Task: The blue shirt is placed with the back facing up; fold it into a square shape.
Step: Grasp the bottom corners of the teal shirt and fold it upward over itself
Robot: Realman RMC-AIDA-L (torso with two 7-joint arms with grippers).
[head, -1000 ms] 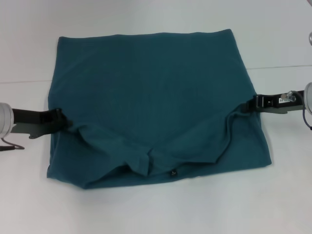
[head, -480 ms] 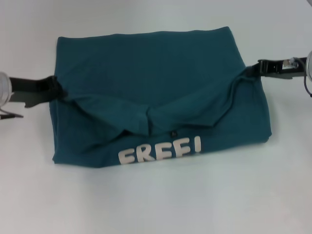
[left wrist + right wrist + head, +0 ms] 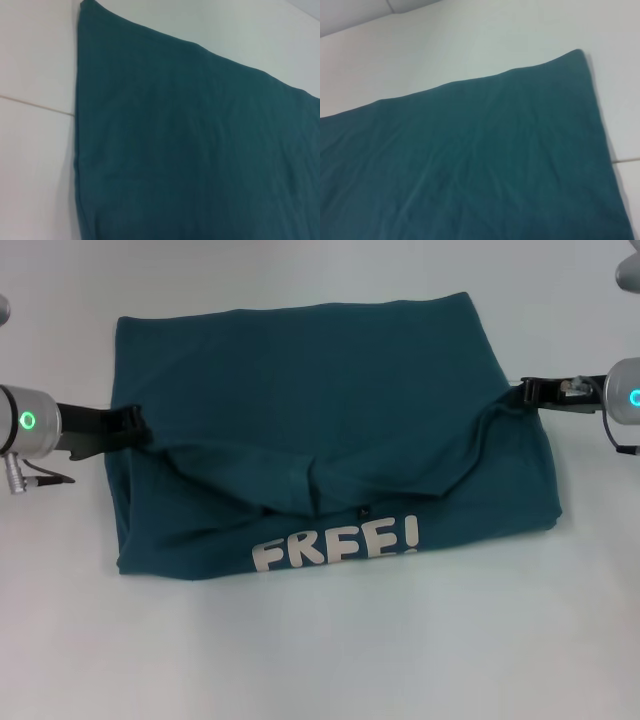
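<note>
The blue shirt lies on the white table, in the middle of the head view. Its near part is turned over toward the far side, so a strip with white letters "FREE!" shows along the near edge. The turned-over layer sags in the middle and is pulled up at both sides.

The left gripper is at the left side of the shirt, with its jaws clamped on the edge of the turned-over layer. The right gripper is at the right side and pinches the same layer there.

Both wrist views show only flat blue cloth and bare table beside it, with one far corner of the shirt in each.
</note>
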